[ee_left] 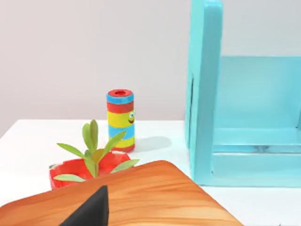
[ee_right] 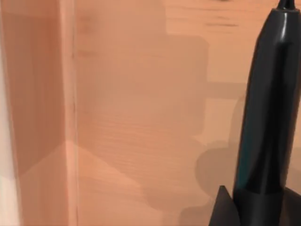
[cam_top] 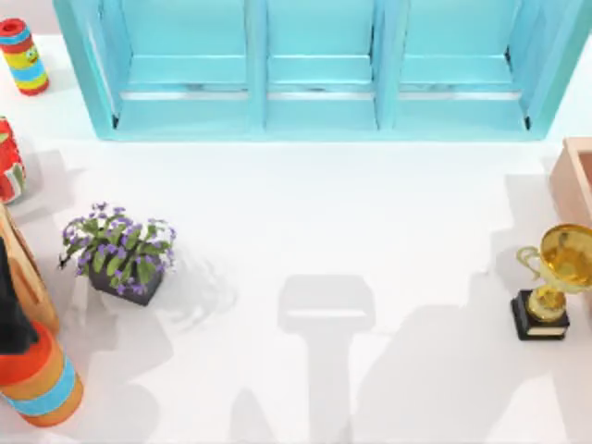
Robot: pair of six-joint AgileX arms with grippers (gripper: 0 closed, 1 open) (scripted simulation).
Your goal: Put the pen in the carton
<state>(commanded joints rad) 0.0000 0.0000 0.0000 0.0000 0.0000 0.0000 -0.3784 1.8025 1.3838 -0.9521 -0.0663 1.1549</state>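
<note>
A turquoise shelf (cam_top: 319,69) spans the top of the top view, standing on the white table (cam_top: 351,213). The carton (cam_top: 575,180) shows as a peach edge at the right border, just above the gold trophy (cam_top: 553,282). Along the left border lie a wooden board (cam_top: 28,273) and, in the lower left corner, an orange and blue striped cylinder (cam_top: 42,384). A purple-flowered plant (cam_top: 118,252) in a dark pot sits at left of centre. A red pot (cam_top: 9,162) touches the left edge, and a small striped can (cam_top: 25,57) stands in the upper left corner.

In the right wrist view the pen (ee_right: 270,103) stands against the carton's peach floor and wall, over its inside. The right gripper (ee_right: 249,209) is clamped on the pen's lower end.

The left gripper (ee_left: 94,212) hangs over the board, near the red pot; whether it is open or closed I cannot tell.
</note>
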